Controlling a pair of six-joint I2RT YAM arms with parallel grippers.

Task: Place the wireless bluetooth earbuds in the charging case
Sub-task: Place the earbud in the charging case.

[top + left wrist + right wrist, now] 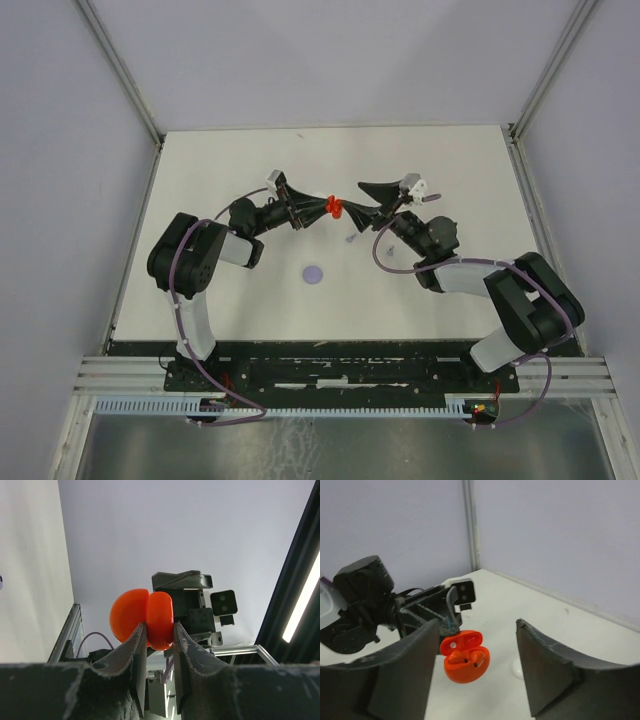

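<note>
Earbuds (476,656) you can see are two red ones, seated in the open red charging case (462,667). Your left claw (160,630) grips that case tightly above the counter (420,290). Your right claw (479,625) gapes wide just beside it, holding nothing.

Charging case (466,666) between left fingers (136,652), earbuds (476,656) inside; right fingers (550,672) opposite

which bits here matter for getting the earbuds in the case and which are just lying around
job: orange charging case, open, held by left gripper; two orange earbuds sitting in it; right gripper, open

lying about: pale purple disc; small white round thing
</note>
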